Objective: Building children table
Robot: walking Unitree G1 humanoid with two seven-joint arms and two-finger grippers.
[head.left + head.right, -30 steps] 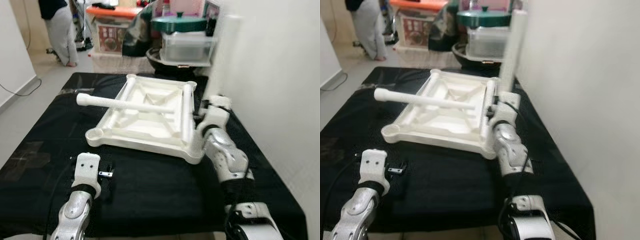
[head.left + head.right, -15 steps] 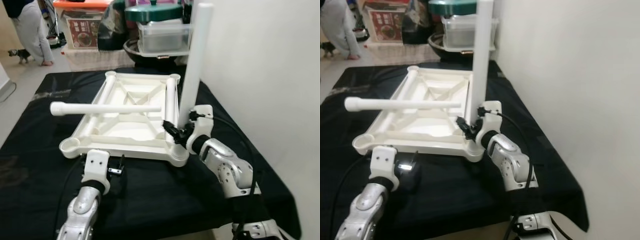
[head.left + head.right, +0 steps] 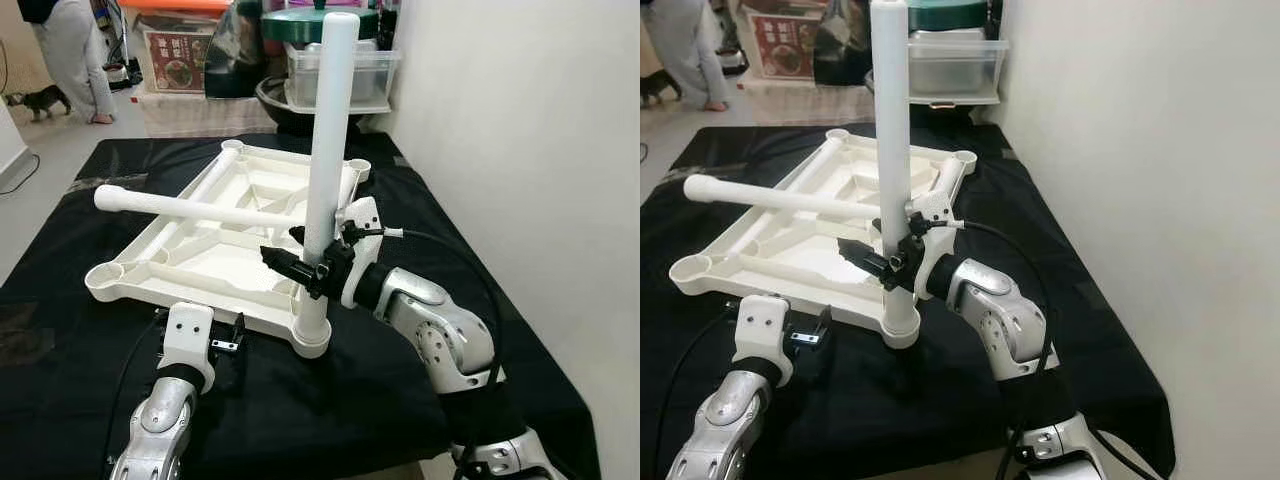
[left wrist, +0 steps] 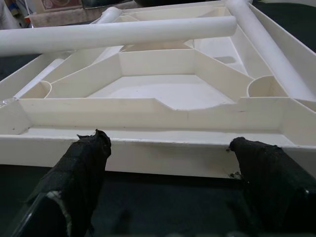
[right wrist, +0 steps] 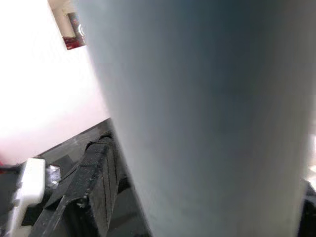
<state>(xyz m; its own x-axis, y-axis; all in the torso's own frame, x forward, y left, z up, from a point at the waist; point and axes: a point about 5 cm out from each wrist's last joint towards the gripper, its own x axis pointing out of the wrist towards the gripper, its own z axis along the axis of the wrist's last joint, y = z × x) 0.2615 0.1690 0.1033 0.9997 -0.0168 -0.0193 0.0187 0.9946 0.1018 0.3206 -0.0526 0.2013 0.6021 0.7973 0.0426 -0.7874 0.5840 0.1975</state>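
The upright white table leg (image 3: 327,150) now stands in the near corner socket of the upturned white tabletop (image 3: 210,270), having already stood at that corner. The right gripper (image 3: 296,268) clamps its fingers around the leg low down. A second leg (image 3: 190,207) lies across the tabletop on the black table (image 3: 90,170). The left gripper (image 4: 168,148) hovers spread wide and empty, just before the tabletop's near edge.

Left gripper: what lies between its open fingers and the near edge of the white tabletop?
Only bare black cloth. In the left wrist view, the left gripper sits just short of the tabletop, touching nothing.
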